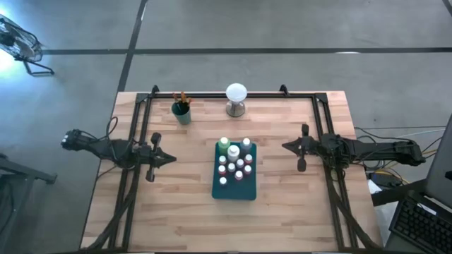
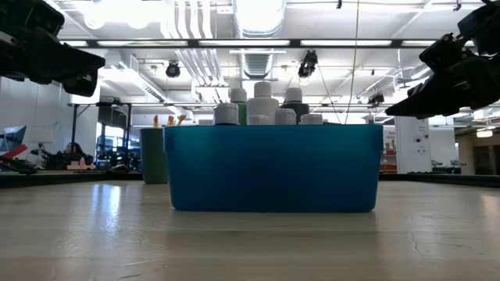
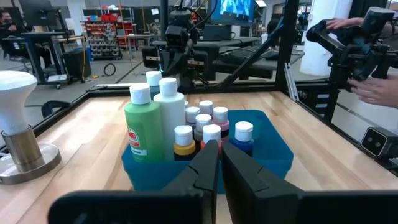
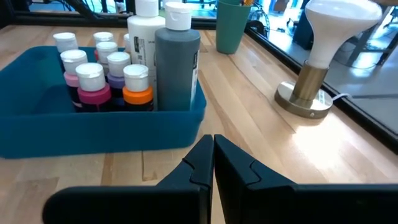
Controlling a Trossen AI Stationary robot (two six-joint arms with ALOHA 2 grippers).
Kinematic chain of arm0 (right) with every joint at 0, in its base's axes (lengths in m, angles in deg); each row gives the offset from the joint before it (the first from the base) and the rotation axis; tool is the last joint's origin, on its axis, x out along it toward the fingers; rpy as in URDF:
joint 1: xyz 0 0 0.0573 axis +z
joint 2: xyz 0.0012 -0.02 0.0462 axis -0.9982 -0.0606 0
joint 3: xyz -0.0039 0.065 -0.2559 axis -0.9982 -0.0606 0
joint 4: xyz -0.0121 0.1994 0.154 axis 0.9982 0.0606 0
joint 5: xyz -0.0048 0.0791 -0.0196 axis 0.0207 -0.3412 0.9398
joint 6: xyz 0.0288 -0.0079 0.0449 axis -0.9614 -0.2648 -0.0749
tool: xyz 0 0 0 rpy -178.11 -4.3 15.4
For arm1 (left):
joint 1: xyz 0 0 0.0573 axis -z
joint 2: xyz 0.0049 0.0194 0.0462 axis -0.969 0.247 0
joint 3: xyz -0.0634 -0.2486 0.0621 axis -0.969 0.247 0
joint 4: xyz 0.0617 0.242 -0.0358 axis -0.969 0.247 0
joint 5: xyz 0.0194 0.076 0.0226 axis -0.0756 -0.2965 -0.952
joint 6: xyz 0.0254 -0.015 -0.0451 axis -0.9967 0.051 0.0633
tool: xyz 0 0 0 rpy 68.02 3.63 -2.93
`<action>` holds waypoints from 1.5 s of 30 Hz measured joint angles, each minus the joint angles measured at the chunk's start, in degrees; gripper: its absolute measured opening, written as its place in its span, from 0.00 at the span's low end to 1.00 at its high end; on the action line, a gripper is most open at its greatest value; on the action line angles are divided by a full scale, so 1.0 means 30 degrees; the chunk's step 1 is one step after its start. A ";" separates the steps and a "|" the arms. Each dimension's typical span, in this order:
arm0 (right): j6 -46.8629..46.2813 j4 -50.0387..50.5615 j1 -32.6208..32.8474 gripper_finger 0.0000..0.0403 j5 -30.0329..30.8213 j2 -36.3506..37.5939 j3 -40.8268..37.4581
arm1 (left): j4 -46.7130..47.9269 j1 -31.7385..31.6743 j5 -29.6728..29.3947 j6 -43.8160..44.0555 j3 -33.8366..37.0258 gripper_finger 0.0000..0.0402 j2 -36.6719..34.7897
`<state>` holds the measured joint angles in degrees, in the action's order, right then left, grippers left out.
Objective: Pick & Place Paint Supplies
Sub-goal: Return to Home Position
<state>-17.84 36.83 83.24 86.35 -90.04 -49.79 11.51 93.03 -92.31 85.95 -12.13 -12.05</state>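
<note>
Several white-capped paint bottles (image 1: 234, 162) stand upright in a teal bin (image 1: 236, 194) at the table's middle. A tall green bottle (image 3: 143, 134), a white one and a grey one (image 4: 176, 62) stand at its far end. Thin brushes (image 1: 181, 99) stick up out of a green cup (image 1: 182, 114) on the far left part of the table. My left gripper (image 1: 172, 159) hovers shut, left of the bin, and points at it (image 3: 219, 155). My right gripper (image 1: 284, 146) hovers shut, right of the bin, and also points at it (image 4: 213, 149). Neither touches anything.
A white ball lamp on a metal base (image 1: 236, 99) stands near the far edge, behind the bin. A black frame (image 1: 212, 94) runs along the far edge and both sides. A person's hand (image 3: 376, 90) shows beyond the table's near edge. Bare wood lies in front of the bin.
</note>
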 joint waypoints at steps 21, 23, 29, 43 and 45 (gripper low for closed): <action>-0.1446 -0.2269 0.1257 0.02 -0.1272 0.4047 -0.0861 | -0.0048 -0.0002 -0.0007 -0.0007 0.0007 0.06 0.0130; -0.0438 -0.2075 0.1753 0.02 -0.2344 0.4704 -0.0861 | -0.0044 -0.0001 -0.0007 -0.0007 0.0009 0.06 0.0135; 0.1019 -0.1974 0.2637 0.02 -0.3096 0.4283 -0.0857 | -0.0044 -0.0002 -0.0008 -0.0007 0.0015 0.06 0.0171; 0.0695 -0.2004 0.2637 0.02 -0.3009 0.3726 -0.0861 | -0.0044 0.0003 -0.0015 -0.0007 0.0015 0.06 0.0178; 0.0698 -0.2001 0.2637 0.02 -0.3009 0.3726 -0.0861 | -0.0044 -0.0002 -0.0015 -0.0008 0.0021 0.06 0.0178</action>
<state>-15.75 30.83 91.15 77.33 -78.86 -52.38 11.38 93.02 -92.35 85.93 -12.07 -11.51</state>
